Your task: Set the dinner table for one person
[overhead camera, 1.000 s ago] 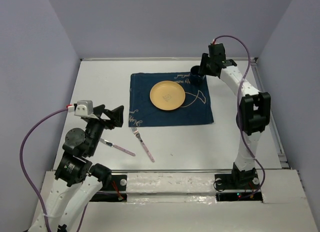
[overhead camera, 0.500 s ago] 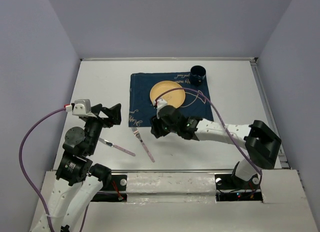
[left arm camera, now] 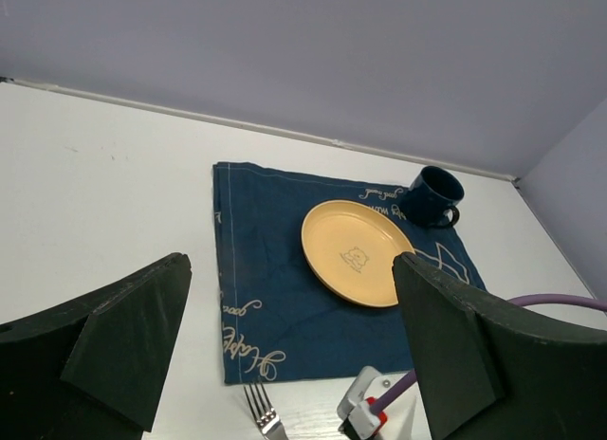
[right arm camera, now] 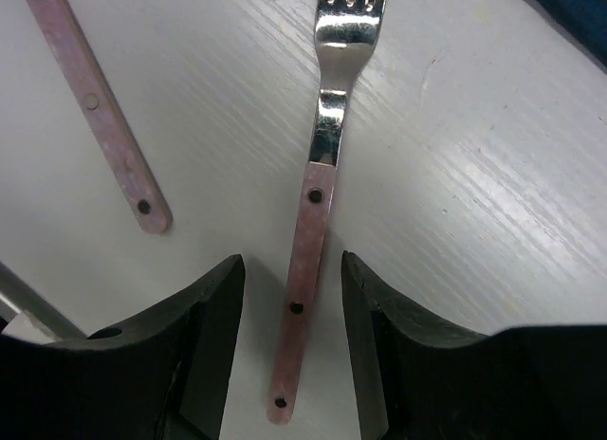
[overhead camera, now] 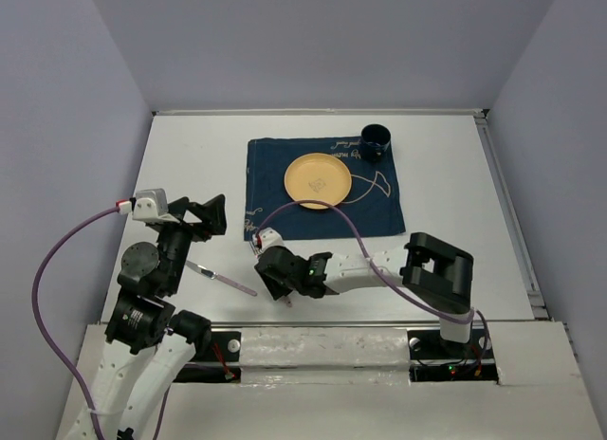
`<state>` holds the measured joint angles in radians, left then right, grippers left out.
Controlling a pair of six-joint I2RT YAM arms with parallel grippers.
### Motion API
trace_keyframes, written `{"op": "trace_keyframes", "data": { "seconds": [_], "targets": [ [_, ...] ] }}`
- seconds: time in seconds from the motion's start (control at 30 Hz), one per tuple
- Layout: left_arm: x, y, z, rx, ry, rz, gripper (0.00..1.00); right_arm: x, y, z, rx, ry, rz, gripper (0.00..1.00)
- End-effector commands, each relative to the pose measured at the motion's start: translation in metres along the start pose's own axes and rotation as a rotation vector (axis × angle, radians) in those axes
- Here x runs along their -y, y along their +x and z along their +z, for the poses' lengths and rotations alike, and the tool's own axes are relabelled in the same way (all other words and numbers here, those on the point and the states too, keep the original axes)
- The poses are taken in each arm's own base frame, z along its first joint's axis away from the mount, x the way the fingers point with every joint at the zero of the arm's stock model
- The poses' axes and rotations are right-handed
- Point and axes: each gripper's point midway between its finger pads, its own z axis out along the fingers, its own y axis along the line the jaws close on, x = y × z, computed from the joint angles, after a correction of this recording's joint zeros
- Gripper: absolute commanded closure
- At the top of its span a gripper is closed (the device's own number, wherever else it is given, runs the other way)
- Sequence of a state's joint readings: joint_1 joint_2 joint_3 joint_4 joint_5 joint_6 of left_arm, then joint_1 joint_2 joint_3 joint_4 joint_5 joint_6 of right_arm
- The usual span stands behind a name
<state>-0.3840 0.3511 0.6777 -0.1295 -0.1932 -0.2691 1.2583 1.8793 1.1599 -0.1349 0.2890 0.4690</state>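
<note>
A fork [right arm camera: 305, 269] with a pink handle lies on the white dinner table [overhead camera: 190, 155]. My right gripper [right arm camera: 289, 269] is open and low over it, one finger on each side of the handle, neither touching it. In the top view the right gripper [overhead camera: 280, 281] covers most of the fork [overhead camera: 256, 249]. A pink-handled knife [overhead camera: 226, 281] lies just to its left, and its handle also shows in the right wrist view [right arm camera: 95, 118]. A yellow plate [overhead camera: 318, 181] and a dark blue mug [overhead camera: 375, 141] sit on the blue cloth [overhead camera: 275, 189]. My left gripper [overhead camera: 204, 217] is open, empty and raised.
The left wrist view shows the plate [left arm camera: 358, 252], the mug [left arm camera: 432, 195], the cloth [left arm camera: 270, 269], the fork tines [left arm camera: 261, 412] and the right arm's wrist camera [left arm camera: 375, 407]. The right arm's purple cable [overhead camera: 332, 212] arcs over the cloth's near edge.
My right arm has swung from the mug at the far right, across the cloth, down to the fork near the front edge. The left gripper has barely shifted.
</note>
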Motion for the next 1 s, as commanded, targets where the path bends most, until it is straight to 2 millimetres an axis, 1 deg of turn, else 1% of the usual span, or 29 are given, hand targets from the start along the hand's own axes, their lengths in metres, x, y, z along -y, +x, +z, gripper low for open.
{"op": "trace_keyframes", "data": {
  "seconds": [0.0, 0.03, 0.07, 0.1, 0.13, 0.2, 0.23, 0.27, 0.3, 0.33, 0.4, 0.43, 0.47, 0.5, 0.53, 0.57, 0.6, 0.63, 0.67, 0.7, 0.73, 0.77, 0.8, 0.83, 0.87, 0.9, 0.93, 0.97],
  "targets": [
    [-0.001, -0.016, 0.001, 0.072, -0.01, -0.012, 0.01, -0.005, -0.019, 0.008, 0.048, 0.044, 0.01, 0.51],
    [-0.002, -0.016, 0.001, 0.074, -0.015, -0.012, 0.01, -0.008, -0.016, 0.009, 0.044, 0.043, -0.001, 0.57],
    [-0.003, -0.016, 0.001, 0.072, -0.018, -0.01, 0.01, -0.007, -0.013, 0.012, 0.035, 0.051, -0.004, 0.61],
    [-0.002, -0.016, 0.002, 0.07, -0.018, -0.009, 0.01, -0.008, -0.014, 0.012, 0.037, 0.052, -0.002, 0.66],
    [-0.003, -0.016, 0.002, 0.071, -0.021, -0.011, 0.01, -0.007, -0.011, 0.015, 0.03, 0.057, -0.005, 0.76],
    [-0.005, -0.016, 0.002, 0.075, -0.032, -0.008, 0.01, -0.005, -0.01, 0.017, 0.03, 0.072, -0.001, 0.82],
    [-0.005, -0.017, 0.002, 0.075, -0.033, -0.007, 0.01, -0.003, -0.009, 0.017, 0.022, 0.078, -0.002, 0.97],
    [-0.005, -0.018, 0.001, 0.079, -0.032, -0.008, 0.01, -0.003, -0.01, 0.015, 0.027, 0.082, 0.006, 1.0],
    [-0.005, -0.017, 0.001, 0.079, -0.03, -0.008, 0.01, -0.004, -0.012, 0.012, 0.042, 0.096, 0.015, 1.0],
    [-0.006, -0.018, 0.001, 0.083, -0.037, -0.007, 0.01, -0.004, -0.021, 0.005, 0.068, 0.098, 0.027, 1.0],
    [-0.006, -0.019, 0.002, 0.083, -0.042, -0.008, 0.01, -0.004, -0.032, -0.004, 0.105, 0.097, 0.052, 1.0],
    [-0.008, -0.018, 0.003, 0.08, -0.049, -0.004, 0.01, -0.008, -0.049, -0.015, 0.155, 0.075, 0.072, 1.0],
    [-0.008, -0.018, 0.004, 0.079, -0.053, -0.001, 0.01, -0.006, -0.053, -0.02, 0.174, 0.074, 0.078, 1.0],
    [-0.01, -0.016, 0.006, 0.071, -0.065, 0.008, 0.01, -0.003, -0.061, -0.025, 0.205, 0.088, 0.081, 1.0],
    [-0.016, -0.021, 0.006, 0.085, -0.103, 0.024, 0.01, -0.005, -0.071, -0.03, 0.243, 0.082, 0.093, 1.0],
    [-0.02, -0.024, 0.006, 0.092, -0.128, 0.024, 0.01, 0.0, -0.082, -0.036, 0.273, 0.083, 0.102, 1.0],
    [-0.02, -0.031, 0.004, 0.107, -0.14, 0.021, 0.01, 0.001, -0.093, -0.038, 0.306, 0.072, 0.117, 1.0],
    [-0.023, -0.035, 0.003, 0.12, -0.16, 0.023, 0.01, 0.004, -0.099, -0.038, 0.318, 0.07, 0.125, 1.0],
    [-0.022, -0.039, 0.003, 0.137, -0.159, 0.016, 0.01, 0.015, -0.108, -0.035, 0.327, 0.085, 0.139, 1.0],
    [-0.022, -0.039, 0.002, 0.144, -0.156, 0.014, 0.01, 0.019, -0.118, -0.034, 0.342, 0.091, 0.144, 1.0],
    [-0.022, -0.035, 0.005, 0.141, -0.155, 0.016, 0.01, 0.033, -0.131, -0.031, 0.365, 0.113, 0.163, 1.0],
    [-0.023, -0.032, 0.006, 0.135, -0.157, 0.016, 0.01, 0.038, -0.14, -0.03, 0.38, 0.113, 0.18, 1.0],
    [-0.024, -0.03, 0.007, 0.131, -0.162, 0.02, 0.01, 0.041, -0.157, -0.028, 0.414, 0.106, 0.205, 1.0],
    [-0.024, -0.029, 0.008, 0.126, -0.161, 0.02, 0.01, 0.046, -0.165, -0.026, 0.428, 0.114, 0.222, 1.0],
    [-0.024, -0.027, 0.01, 0.119, -0.162, 0.022, 0.01, 0.059, -0.176, -0.023, 0.444, 0.14, 0.238, 1.0],
    [-0.023, -0.027, 0.011, 0.118, -0.158, 0.023, 0.01, 0.057, -0.181, -0.021, 0.452, 0.139, 0.241, 1.0],
    [-0.022, -0.027, 0.011, 0.119, -0.151, 0.021, 0.01, 0.066, -0.189, -0.018, 0.464, 0.16, 0.257, 1.0],
    [-0.02, -0.027, 0.01, 0.119, -0.135, 0.019, 0.01, 0.065, -0.199, -0.014, 0.481, 0.168, 0.267, 1.0]
  ]
}}
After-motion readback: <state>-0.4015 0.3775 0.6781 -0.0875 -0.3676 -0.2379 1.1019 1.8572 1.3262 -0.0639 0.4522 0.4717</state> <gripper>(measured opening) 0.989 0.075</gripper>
